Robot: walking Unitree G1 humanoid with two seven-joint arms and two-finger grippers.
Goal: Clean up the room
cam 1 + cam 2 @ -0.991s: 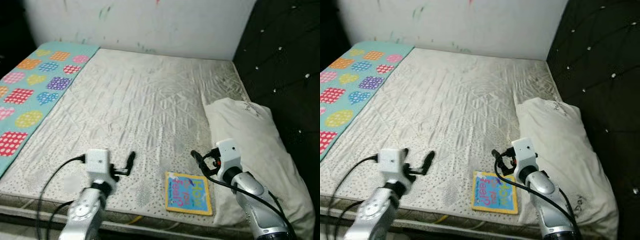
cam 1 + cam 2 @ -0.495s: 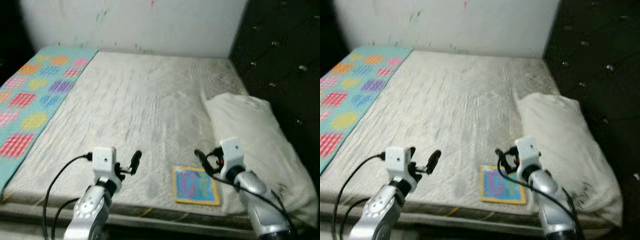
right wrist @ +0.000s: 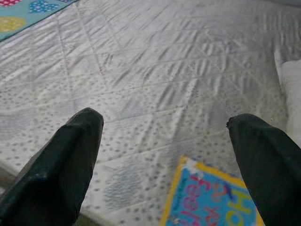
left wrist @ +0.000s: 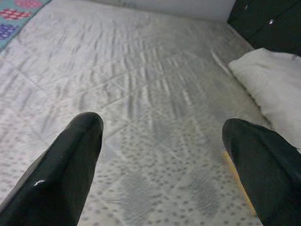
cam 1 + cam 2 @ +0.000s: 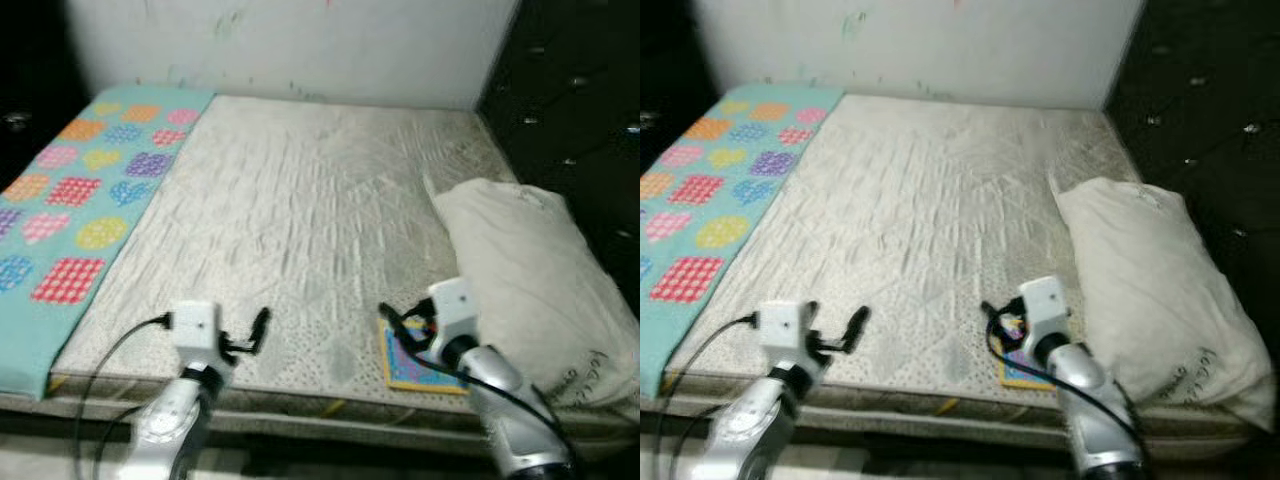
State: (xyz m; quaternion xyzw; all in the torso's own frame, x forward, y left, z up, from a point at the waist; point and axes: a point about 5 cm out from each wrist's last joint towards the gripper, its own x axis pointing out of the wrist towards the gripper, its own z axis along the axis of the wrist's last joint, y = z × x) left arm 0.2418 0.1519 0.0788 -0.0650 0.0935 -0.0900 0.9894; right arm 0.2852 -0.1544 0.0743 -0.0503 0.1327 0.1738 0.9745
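Book (image 5: pixel 420 362) with a yellow border and blue cover lies flat near the front edge of the mattress (image 5: pixel 300 210), just beside the white pillow (image 5: pixel 530 280). I see my right gripper (image 5: pixel 400 322) hovering over the book's far left corner, fingers (image 3: pixel 70 165) spread wide and holding nothing. My left gripper (image 5: pixel 250 335) hangs above the dotted front strip, its fingers (image 4: pixel 70 165) spread wide too. A teal polka-patch blanket (image 5: pixel 80 200) covers the mattress's left side; a white wall (image 5: pixel 290 45) stands behind.

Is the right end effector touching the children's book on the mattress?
Cannot tell. In the right wrist view the open fingers frame the book without showing contact; in the left eye view the right end effector overlaps its edge.
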